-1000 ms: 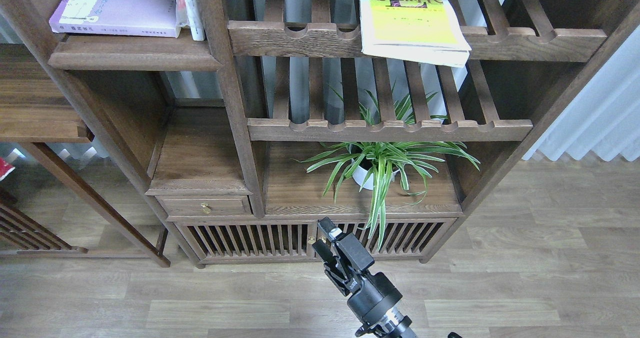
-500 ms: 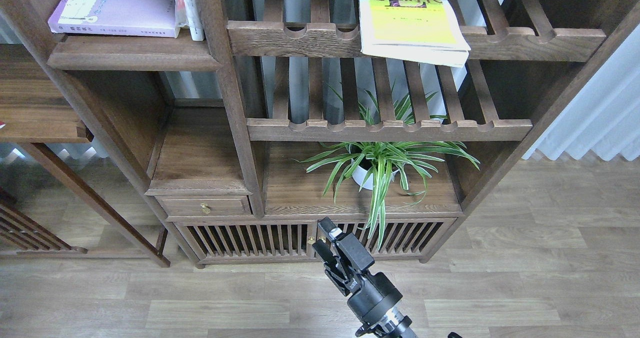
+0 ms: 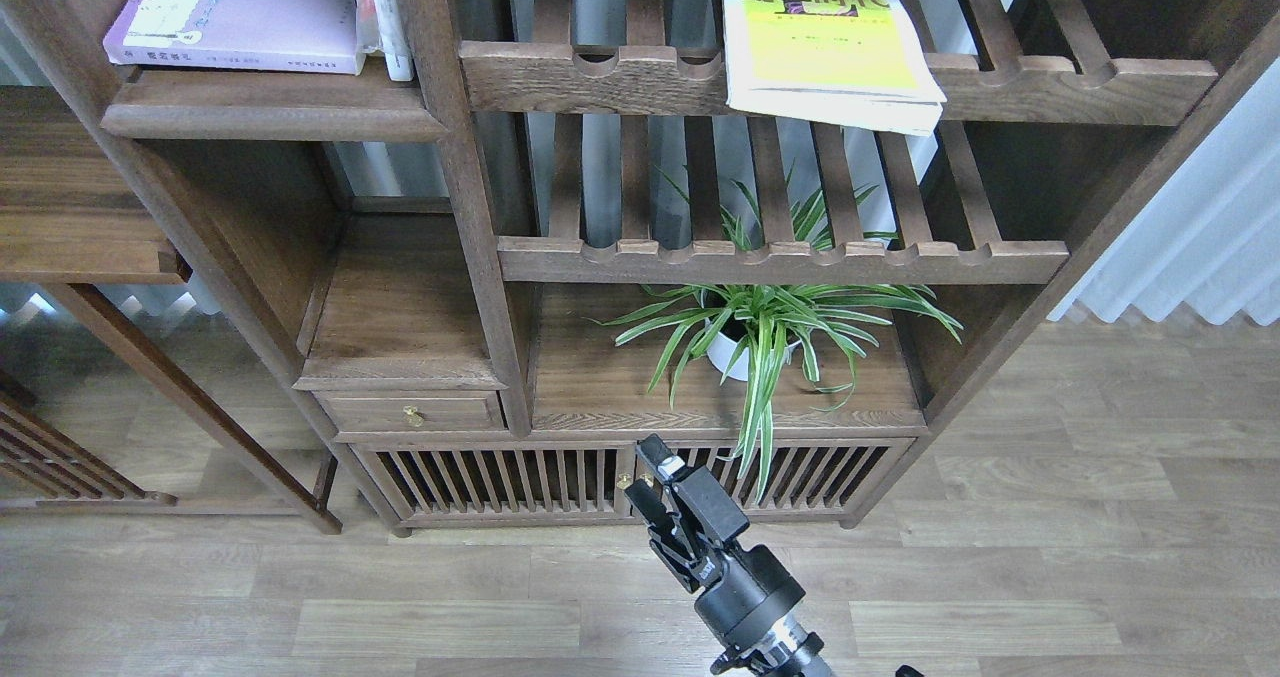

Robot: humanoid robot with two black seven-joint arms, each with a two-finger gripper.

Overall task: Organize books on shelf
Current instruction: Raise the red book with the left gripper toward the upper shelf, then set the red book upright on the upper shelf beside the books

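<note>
A pale lavender-white book (image 3: 235,12) lies flat on the solid dark-brown shelf (image 3: 270,117) at the top left. A yellow-green book with black characters (image 3: 825,42) lies flat on the upper slatted rack (image 3: 600,72), its corner hanging over the front rail. The red book is out of view. My right gripper (image 3: 645,472) is low in front of the bookcase's bottom cabinet, far below both books. Its fingers stand wide open and hold nothing. My left gripper is out of view.
White-spined upright books (image 3: 385,17) stand next to the lavender book. A potted spider plant (image 3: 760,332) sits on the lower board under a second slatted rack (image 3: 780,257). A small drawer (image 3: 410,412) and a slatted cabinet (image 3: 500,482) are at the bottom. Another wooden unit (image 3: 70,227) stands at the left.
A small red thing at the far left edge rose and left the view. The whole view shifted slightly. The right arm has not moved.
</note>
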